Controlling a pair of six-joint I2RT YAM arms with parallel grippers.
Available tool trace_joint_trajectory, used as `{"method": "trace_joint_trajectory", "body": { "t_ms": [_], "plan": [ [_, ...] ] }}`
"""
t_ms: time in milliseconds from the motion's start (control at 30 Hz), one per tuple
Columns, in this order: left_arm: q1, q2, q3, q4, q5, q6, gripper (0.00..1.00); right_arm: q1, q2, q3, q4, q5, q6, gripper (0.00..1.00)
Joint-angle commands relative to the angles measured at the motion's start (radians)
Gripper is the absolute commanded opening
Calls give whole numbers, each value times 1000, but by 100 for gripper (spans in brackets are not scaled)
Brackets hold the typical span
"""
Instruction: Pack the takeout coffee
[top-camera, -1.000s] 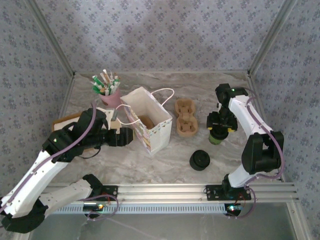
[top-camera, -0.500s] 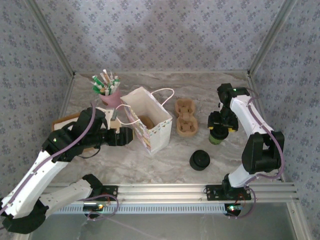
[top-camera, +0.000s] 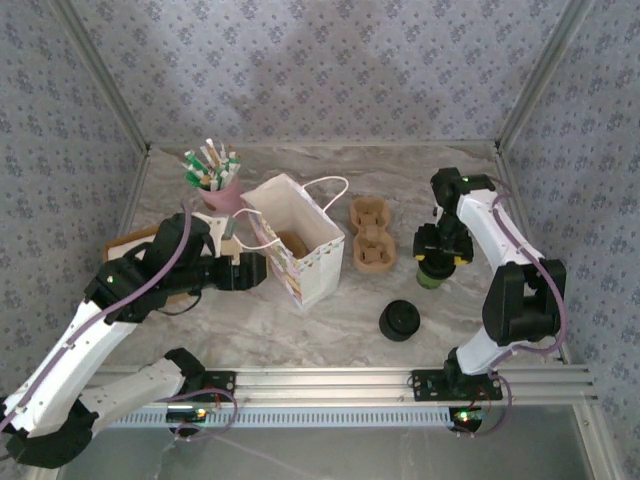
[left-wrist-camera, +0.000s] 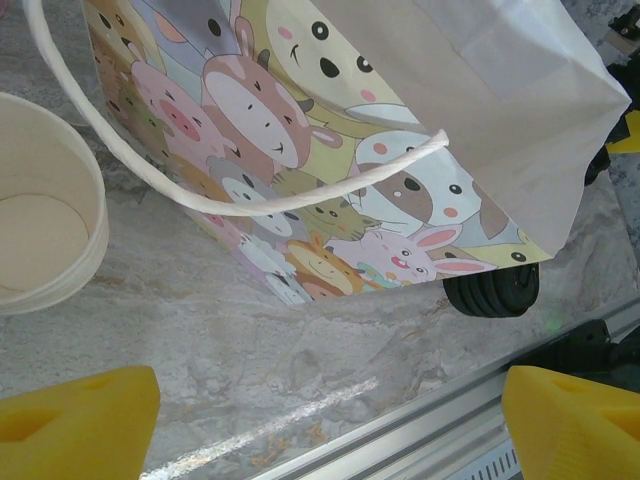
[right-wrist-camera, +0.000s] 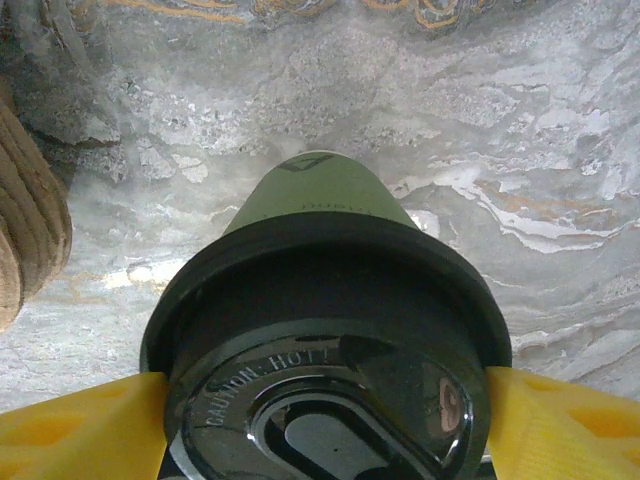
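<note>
Right gripper (right-wrist-camera: 325, 395) has narrowed onto the takeout coffee (right-wrist-camera: 320, 200) (2 pads (right-wrist-camera: 70, 430) touching); left gripper (left-wrist-camera: 330, 420) stays wide.

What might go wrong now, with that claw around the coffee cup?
The right claw straddles the cup at its lid; squeezing there may pop the lid or let the cup slip. On the way to the bag, the cup could clip the tray or the bag's rim and tip it.

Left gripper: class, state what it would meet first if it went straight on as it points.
The left gripper would likely meet the paper bag's animal-printed side, perhaps its rope handle first; depth unclear.
</note>
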Motion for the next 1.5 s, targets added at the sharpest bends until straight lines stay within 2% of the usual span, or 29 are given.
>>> {"method": "trace_joint_trajectory", "body": {
  "t_ms": [0, 300, 433, 500, 733, 900, 1067, 1133, 1267, 1467],
  "plan": [
    [9, -2, -7, 13, 21, 18, 89, 7, 17, -9, -14, 4, -13, 80],
    [15, 1, -11, 22, 30, 18, 89, 14, 16, -18, -15, 5, -10, 80],
    [20, -2, -12, 22, 30, 16, 89, 18, 12, -17, -15, 7, -10, 75],
    [24, -6, -13, 22, 30, 11, 89, 18, 2, -18, -14, 9, -10, 68],
    [41, -16, 8, 16, 9, -1, 89, 25, -59, -16, -16, 13, -10, 66],
    [64, -11, 49, -3, -50, -1, 90, 43, -124, 15, -41, 23, -6, 64],
    [89, 7, 117, -45, -177, 20, 92, 59, -208, 98, -82, 21, -4, 64],
    [109, 22, 147, -44, -186, 40, 93, 73, -240, 135, -98, 10, -4, 64],
    [166, 87, 208, -36, -150, 78, 93, 117, -285, 241, -145, 8, 1, 64],
    [250, 188, 258, 30, -13, 109, 94, 212, -319, 430, -211, -2, 15, 64]
  ]
}}
